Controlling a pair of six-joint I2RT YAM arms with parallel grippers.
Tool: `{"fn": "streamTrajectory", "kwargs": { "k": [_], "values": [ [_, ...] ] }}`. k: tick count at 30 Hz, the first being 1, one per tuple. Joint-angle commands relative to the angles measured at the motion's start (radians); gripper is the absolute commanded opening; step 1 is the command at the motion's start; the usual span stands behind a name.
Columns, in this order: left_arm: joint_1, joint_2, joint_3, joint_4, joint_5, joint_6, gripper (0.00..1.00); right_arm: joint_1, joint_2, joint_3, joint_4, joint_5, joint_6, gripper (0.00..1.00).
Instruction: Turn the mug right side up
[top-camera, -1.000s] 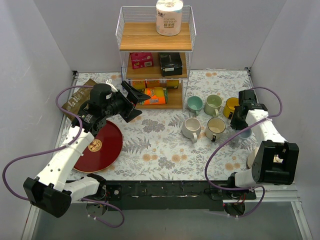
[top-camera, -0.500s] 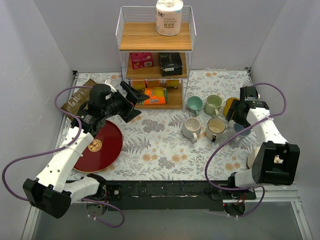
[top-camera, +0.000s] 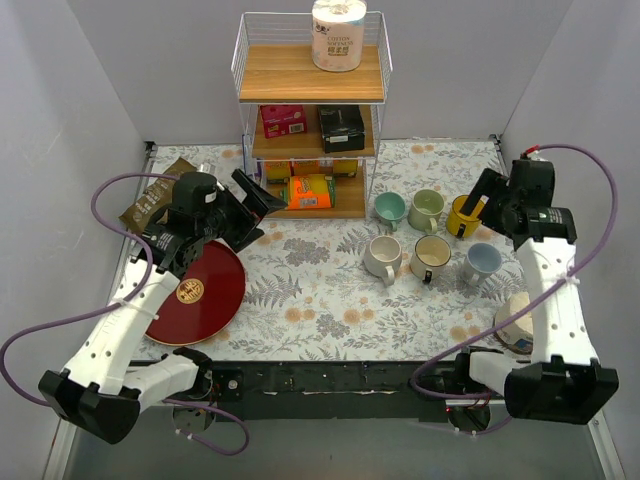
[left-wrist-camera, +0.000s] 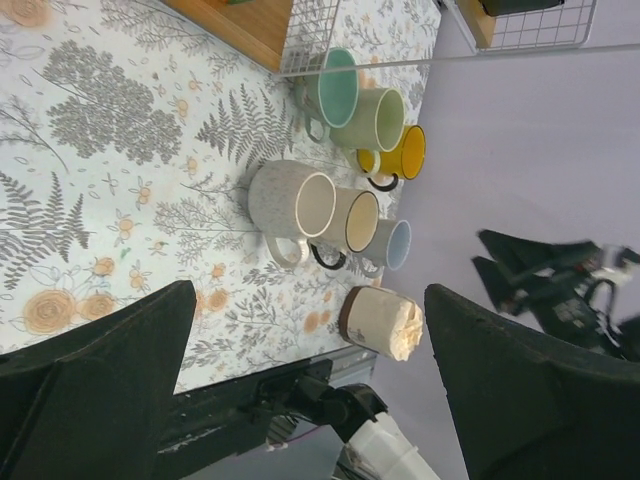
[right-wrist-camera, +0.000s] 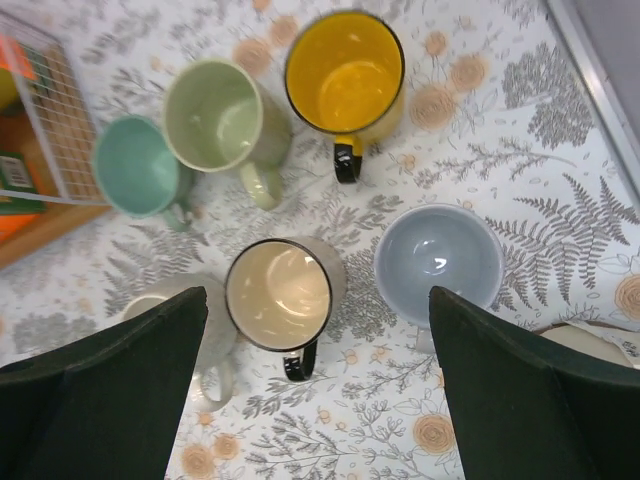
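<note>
Atop the shelf (top-camera: 280, 72), toilet roll pack (top-camera: 339, 35), lettering unreadable; on the table, blue mug (top-camera: 482, 262) upright

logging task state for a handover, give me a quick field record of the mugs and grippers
task mug: blue-grey mug, upright, standing free
neighbours: yellow mug, cream mug, both upright
right gripper: open, empty, above the mugs
left gripper: open, empty, near the red plate

The left hand (top-camera: 258, 210) hangs wide open above the surface's left side; the right hand (top-camera: 478, 204) hangs wide open near its right edge.
</note>
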Motion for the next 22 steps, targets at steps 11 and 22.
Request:
{"fn": "streamTrajectory", "kwargs": {
  "k": [11,22],
  "values": [
    [0.003,0.001,0.139,-0.145,-0.117,0.137,0.98,-0.004,-0.219,0.448,-0.237,0.121,0.001,0.99],
    [0.003,0.027,0.179,-0.151,-0.149,0.166,0.98,-0.004,-0.233,0.513,-0.241,0.121,0.003,0.99]
  ]
}}
